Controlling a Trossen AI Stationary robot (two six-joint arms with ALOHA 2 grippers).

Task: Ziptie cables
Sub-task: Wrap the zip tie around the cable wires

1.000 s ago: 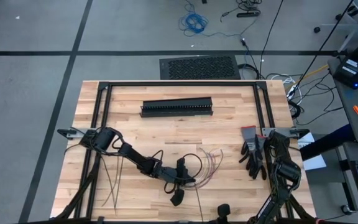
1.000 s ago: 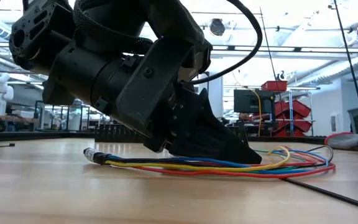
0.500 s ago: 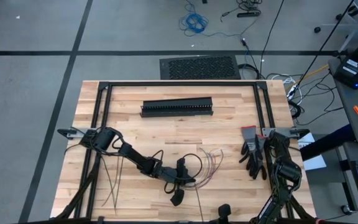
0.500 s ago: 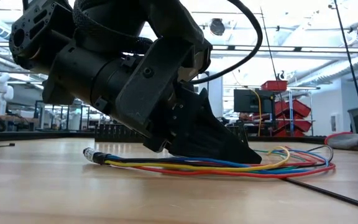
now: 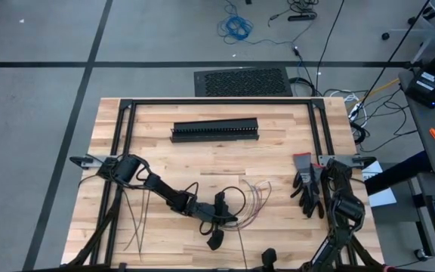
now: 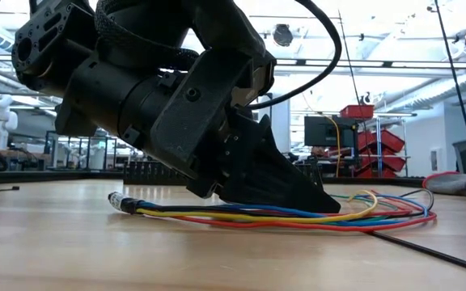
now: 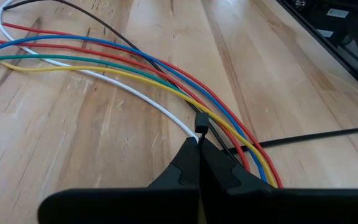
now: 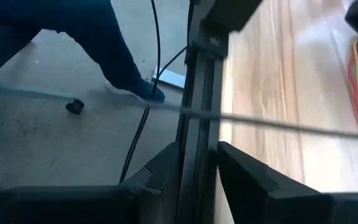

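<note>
Left gripper (image 7: 199,144) down on the table (image 5: 202,162) at front centre, fingers clamped on a ziptie (image 7: 200,122) lying across the cables (image 7: 123,68). Cables fan out beside it. Right gripper (image 8: 199,155) moving at the front edge, slightly parted, holding nothing; spare zipties (image 5: 136,219) lie front left.

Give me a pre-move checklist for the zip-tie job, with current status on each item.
1. Left gripper shut, tips at the cables: ok.
2. Ziptie head at its fingertips: ok; held or not: cannot tell.
3. Cables gathered under the tie: not ok, still fanned out.
4. Right gripper parked: not ok, moving at table's front edge.
5. Spare zipties lying at table's left: ok.
</note>
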